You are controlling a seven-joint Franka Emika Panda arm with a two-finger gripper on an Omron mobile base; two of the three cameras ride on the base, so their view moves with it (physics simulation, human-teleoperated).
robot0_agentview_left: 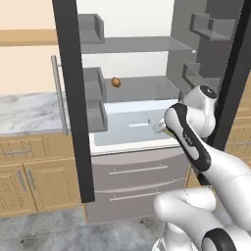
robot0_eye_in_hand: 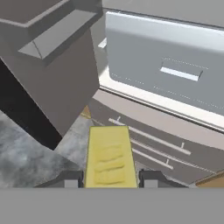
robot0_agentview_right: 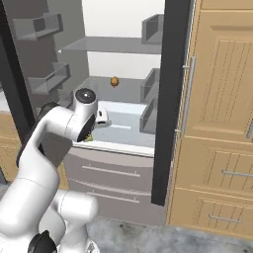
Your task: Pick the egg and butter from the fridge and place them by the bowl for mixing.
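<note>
In the left base view, the fridge (robot0_agentview_left: 132,98) is seen standing open, its black-edged door (robot0_agentview_left: 73,98) swung out to the left. An orange-brown lump (robot0_agentview_left: 116,82) is seen on a grey shelf inside the fridge, near the left door bins (robot0_agentview_left: 95,100). The white arm (robot0_agentview_left: 196,142) is reached in from the lower right toward the pale compartment below that shelf, above the fridge's grey drawers (robot0_agentview_left: 137,179). A marble bench (robot0_agentview_left: 29,112) is seen left of the fridge, over wooden cabinets (robot0_agentview_left: 29,171).

In the right base view, the same lump (robot0_agentview_right: 114,81) is seen on the fridge shelf, above and behind the arm's wrist (robot0_agentview_right: 84,116). A sliver of yellow, the butter (robot0_agentview_right: 89,138), is seen just under the wrist, at the front edge of the fridge's lower shelf.

In the hand view, the butter (robot0_eye_in_hand: 109,157) is seen clamped between the two fingers of the hand (robot0_eye_in_hand: 109,178), held in front of the fridge's drawers (robot0_eye_in_hand: 148,140).
</note>
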